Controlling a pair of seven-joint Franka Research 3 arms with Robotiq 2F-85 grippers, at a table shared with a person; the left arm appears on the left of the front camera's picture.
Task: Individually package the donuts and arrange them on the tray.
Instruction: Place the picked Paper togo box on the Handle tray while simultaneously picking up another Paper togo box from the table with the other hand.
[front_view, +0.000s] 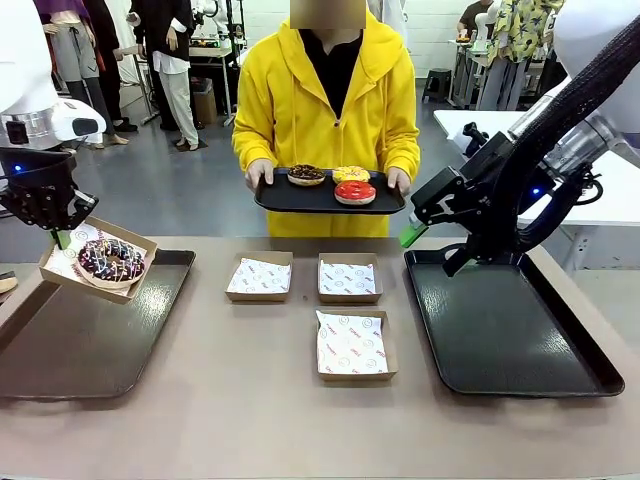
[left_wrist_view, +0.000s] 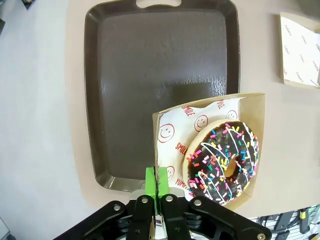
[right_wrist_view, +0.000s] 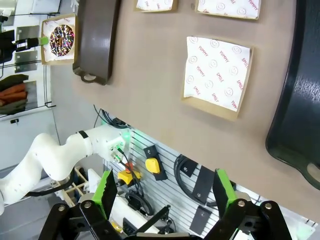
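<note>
Front view: at the left edge of the frame the left gripper (front_view: 62, 235) has its fingers pinched shut on the rim of a shallow brown cardboard box (front_view: 58, 270). The box holds the chocolate ring donut with coloured sprinkles (front_view: 111, 260). It hangs tilted over the upper-left corner of the dark rectangular plastic tray (front_view: 90, 340), apparently not yet set down.

Three more paper-lined cardboard boxes (front_view: 349, 278) lie empty at mid-table. At top centre a person in a yellow hoodie (front_view: 270, 100) holds a small black serving tray (front_view: 275, 200) carrying the dark chocolate donut (front_view: 306, 174), the yellow-iced donut (front_view: 351, 173) and the glossy red-iced donut (front_view: 355, 192). None of these is packaged.

At right, the right gripper (front_view: 415, 233) hovers above the upper-left corner of a second dark tray (front_view: 510, 330), which is bare.

Left wrist view: the green pads (left_wrist_view: 150, 181) meet on the box's near edge at bottom centre. The sprinkled donut sits lower right, on smiley-print paper (left_wrist_view: 170, 132).

Right wrist view: the right gripper's pads (right_wrist_view: 107, 189) stand wide apart at the bottom of the frame, gripping nothing.

By my reckoning one donut of four is boxed and nearly placed — three are left to box and arrange.
</note>
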